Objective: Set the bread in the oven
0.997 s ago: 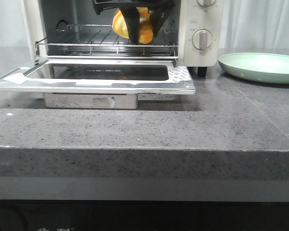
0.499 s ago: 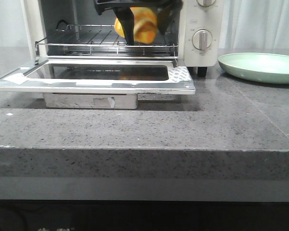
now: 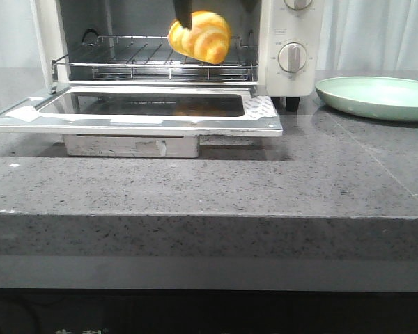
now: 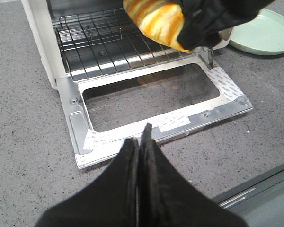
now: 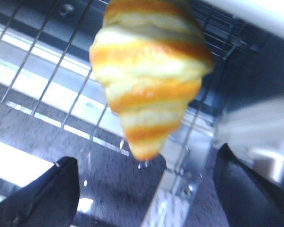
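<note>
Bread sitting on the oven rack, both arms clear of it.

The left gripper [image 4: 141, 142] is hanging with fingers pressed together, empty, above the lowered door [image 3: 136, 115]. The right gripper [image 5: 144, 189] is spread wide, released, its fingers apart from the bread [image 3: 200, 36], which is lying on the oven [image 3: 292, 42] wire rack [image 3: 125, 52]. A green plate [image 3: 376, 96] is sitting rightward on the grey countertop [image 3: 209, 181].

The striped orange-and-yellow croissant roll [image 3: 200, 36] sits over the wire rack [image 3: 153, 59] in the cream-white toaster oven [image 3: 292, 49]; the pale green round plate [image 3: 376, 97] lies to its right on the grey stone tabletop [image 3: 209, 181].
</note>
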You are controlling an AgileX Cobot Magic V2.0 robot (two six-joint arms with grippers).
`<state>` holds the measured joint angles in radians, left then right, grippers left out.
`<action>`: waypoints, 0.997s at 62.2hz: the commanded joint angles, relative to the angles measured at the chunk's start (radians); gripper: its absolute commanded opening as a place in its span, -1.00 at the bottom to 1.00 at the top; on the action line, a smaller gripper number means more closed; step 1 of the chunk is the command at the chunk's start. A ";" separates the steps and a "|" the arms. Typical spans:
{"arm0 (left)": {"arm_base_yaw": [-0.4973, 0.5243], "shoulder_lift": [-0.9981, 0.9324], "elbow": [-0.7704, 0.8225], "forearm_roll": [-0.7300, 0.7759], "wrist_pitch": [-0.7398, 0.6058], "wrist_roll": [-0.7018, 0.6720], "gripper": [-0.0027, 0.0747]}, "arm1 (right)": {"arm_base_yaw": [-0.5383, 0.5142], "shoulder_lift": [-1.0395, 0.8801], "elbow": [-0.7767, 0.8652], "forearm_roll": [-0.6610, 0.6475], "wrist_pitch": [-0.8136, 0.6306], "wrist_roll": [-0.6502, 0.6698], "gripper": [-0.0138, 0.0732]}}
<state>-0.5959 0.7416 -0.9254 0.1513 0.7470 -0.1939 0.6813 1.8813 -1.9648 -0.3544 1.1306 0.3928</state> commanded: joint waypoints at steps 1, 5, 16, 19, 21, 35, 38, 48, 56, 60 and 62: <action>-0.001 -0.005 -0.027 0.006 -0.067 -0.008 -0.98 | -0.008 -0.159 0.081 -0.028 -0.064 -0.019 0.68; -0.001 -0.005 -0.027 0.006 -0.065 -0.008 -0.98 | -0.017 -0.239 0.175 -0.028 -0.109 -0.022 0.68; -0.001 -0.005 -0.027 0.006 -0.065 -0.008 -0.98 | -0.090 -0.467 0.431 0.008 -0.227 -0.022 0.68; -0.001 -0.005 -0.027 0.006 -0.065 -0.008 -0.98 | -0.121 -0.527 0.495 0.031 -0.250 -0.022 0.68; -0.001 -0.005 -0.027 0.006 -0.065 -0.008 -0.98 | -0.144 -0.568 0.539 0.042 -0.266 -0.023 0.68; -0.001 -0.005 -0.027 0.006 -0.065 -0.008 -0.98 | -0.265 -0.780 0.784 0.088 -0.308 -0.026 0.68; -0.001 -0.005 -0.027 0.006 -0.065 -0.008 -0.98 | -0.273 -0.825 0.834 0.097 -0.308 -0.026 0.68; -0.001 -0.005 -0.027 0.006 -0.065 -0.008 -0.98 | -0.273 -0.987 0.986 0.108 -0.316 -0.026 0.68; -0.001 -0.005 -0.027 0.006 -0.065 -0.008 -0.98 | -0.273 -1.109 1.079 0.114 -0.306 -0.027 0.68; -0.001 -0.005 -0.027 0.006 -0.065 -0.008 -0.98 | -0.273 -1.159 1.113 0.114 -0.301 -0.039 0.68; -0.001 -0.005 -0.027 0.006 -0.065 -0.008 -0.98 | -0.273 -1.187 1.127 0.114 -0.295 -0.052 0.68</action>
<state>-0.5959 0.7416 -0.9254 0.1513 0.7470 -0.1939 0.4141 0.7608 -0.8466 -0.2259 0.8859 0.3704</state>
